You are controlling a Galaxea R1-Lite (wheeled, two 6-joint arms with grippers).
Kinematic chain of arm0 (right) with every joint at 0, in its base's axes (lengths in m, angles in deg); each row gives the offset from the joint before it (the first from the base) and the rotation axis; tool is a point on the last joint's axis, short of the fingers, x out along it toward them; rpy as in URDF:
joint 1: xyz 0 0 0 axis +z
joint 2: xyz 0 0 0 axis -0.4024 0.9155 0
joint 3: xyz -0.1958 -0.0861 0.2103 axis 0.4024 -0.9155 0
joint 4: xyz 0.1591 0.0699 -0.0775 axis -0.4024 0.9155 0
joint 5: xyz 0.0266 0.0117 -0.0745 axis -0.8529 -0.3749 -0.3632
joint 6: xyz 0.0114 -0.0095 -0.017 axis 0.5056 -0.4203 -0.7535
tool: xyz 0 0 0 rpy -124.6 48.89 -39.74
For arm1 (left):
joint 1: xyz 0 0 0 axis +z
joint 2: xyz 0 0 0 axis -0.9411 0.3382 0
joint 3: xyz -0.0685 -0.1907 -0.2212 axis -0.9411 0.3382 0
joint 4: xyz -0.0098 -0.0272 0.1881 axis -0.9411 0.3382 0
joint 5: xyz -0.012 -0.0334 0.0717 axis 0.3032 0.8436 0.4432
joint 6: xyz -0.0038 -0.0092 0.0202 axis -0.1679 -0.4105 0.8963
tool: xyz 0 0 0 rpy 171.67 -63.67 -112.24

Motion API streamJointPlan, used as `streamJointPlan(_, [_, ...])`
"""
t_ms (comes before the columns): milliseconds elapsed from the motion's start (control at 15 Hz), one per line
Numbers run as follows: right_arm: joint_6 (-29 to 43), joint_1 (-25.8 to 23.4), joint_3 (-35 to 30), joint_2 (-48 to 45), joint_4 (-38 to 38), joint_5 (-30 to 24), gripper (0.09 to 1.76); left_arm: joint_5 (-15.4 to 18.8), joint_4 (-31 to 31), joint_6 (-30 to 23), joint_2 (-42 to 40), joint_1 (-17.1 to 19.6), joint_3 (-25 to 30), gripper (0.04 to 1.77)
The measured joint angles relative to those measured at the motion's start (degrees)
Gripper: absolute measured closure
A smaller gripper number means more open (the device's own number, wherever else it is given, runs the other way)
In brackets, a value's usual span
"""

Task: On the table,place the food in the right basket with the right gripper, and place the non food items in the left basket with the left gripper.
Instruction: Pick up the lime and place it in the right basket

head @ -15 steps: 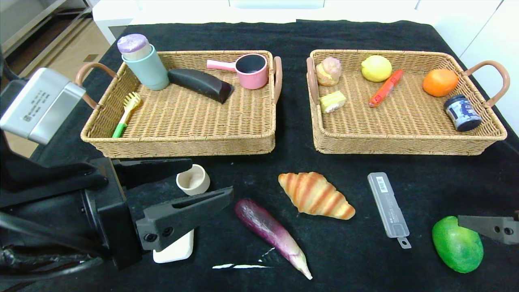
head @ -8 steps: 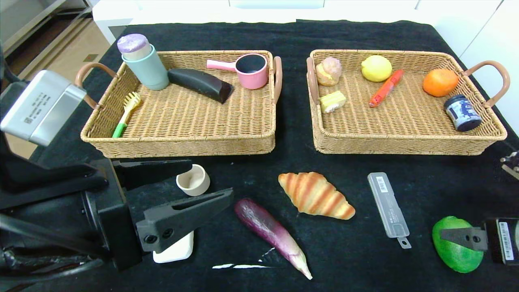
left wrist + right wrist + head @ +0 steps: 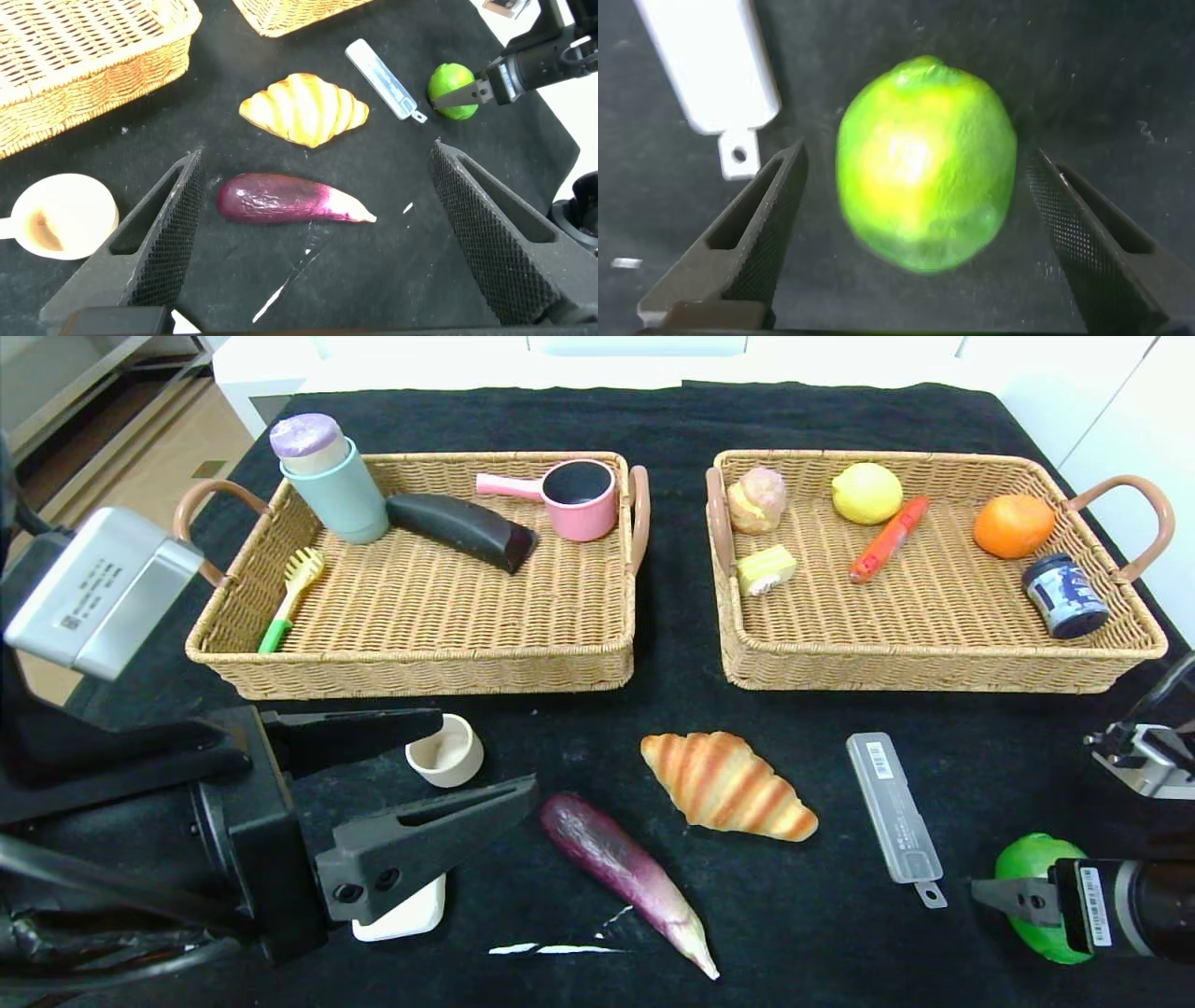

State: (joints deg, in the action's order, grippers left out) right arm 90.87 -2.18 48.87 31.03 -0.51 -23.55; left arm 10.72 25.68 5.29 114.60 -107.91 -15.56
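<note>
The right gripper [image 3: 1004, 896] hangs over the lime [image 3: 1027, 863] at the table's [image 3: 822, 943] near right, a finger on each side of it. Just left of that gripper lies the case [image 3: 893, 805]; farther left the croissant [image 3: 726, 785], then the eggplant [image 3: 623, 864]. Beyond it sits the right basket [image 3: 934, 672], holding a jar [image 3: 1064, 595], orange [image 3: 1013, 525], lemon [image 3: 866, 493] and sausage [image 3: 889, 539]. The left gripper [image 3: 448, 761] stands at the near left, well apart from the right one. The eggplant shows between its fingers, the cup just to its left. Beyond it sits the left basket [image 3: 420, 672], with a pot [image 3: 579, 499] and brush [image 3: 289, 597] inside.
</note>
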Motion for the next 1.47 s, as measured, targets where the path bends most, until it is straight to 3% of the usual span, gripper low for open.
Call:
streamJointPlan(333, [0.1,-0.4,-1.2,1.7,-1.7,-0.1,0.14,0.0,0.0,0.0,0.0,0.0,0.3,0.09])
streamJointPlan(467, [0.1,-0.6,-1.2,1.9,-1.7,-0.1,0.51,0.0,0.0,0.1,0.0,0.0,0.4,0.09])
streamJointPlan(600, [0.1,-0.7,-1.3,2.2,-1.8,-0.1,0.71,0.0,0.0,0.1,0.0,0.0,0.4,0.09])
streamJointPlan(1467, [0.0,-0.7,-2.3,3.0,-2.7,-0.4,0.74,0.1,0.1,0.3,0.0,-0.1,0.5,0.09])
